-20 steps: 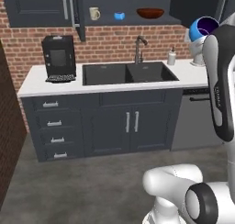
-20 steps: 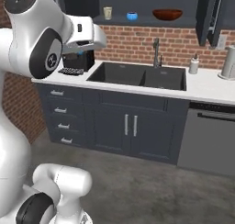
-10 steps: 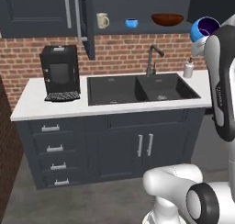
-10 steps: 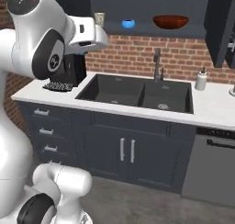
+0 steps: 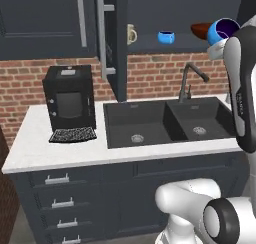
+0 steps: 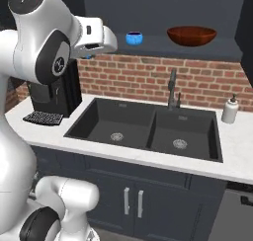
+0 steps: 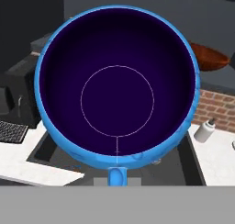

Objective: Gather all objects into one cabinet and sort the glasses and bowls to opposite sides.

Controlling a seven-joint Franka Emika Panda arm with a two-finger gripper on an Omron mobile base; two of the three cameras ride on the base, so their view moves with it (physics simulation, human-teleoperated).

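Note:
My gripper (image 5: 219, 44) is shut on a bright blue cup (image 5: 223, 31), held high at shelf level, right of the open cabinet. In the hand view this cup (image 7: 117, 83) shows its dark inside and small handle and hides the fingertips. The dark slate cabinet's door (image 5: 111, 43) stands open. On its shelf sit a cream mug (image 5: 131, 34), a second blue cup (image 5: 166, 37) and a reddish-brown bowl (image 5: 201, 29), partly behind the held cup. The right base view shows the shelf cup (image 6: 134, 37) and the bowl (image 6: 191, 35).
Below the cabinet lies a black double sink (image 5: 167, 120) with a faucet (image 5: 191, 80). A black coffee machine (image 5: 69, 98) stands on the white counter at the left. A soap dispenser (image 6: 230, 110) is right of the sink. Drawers (image 5: 57, 198) run under the counter.
The base has driven closer to the counter, so the whole scene has grown and shifted. The blue cup has stayed in my gripper, high at the right.

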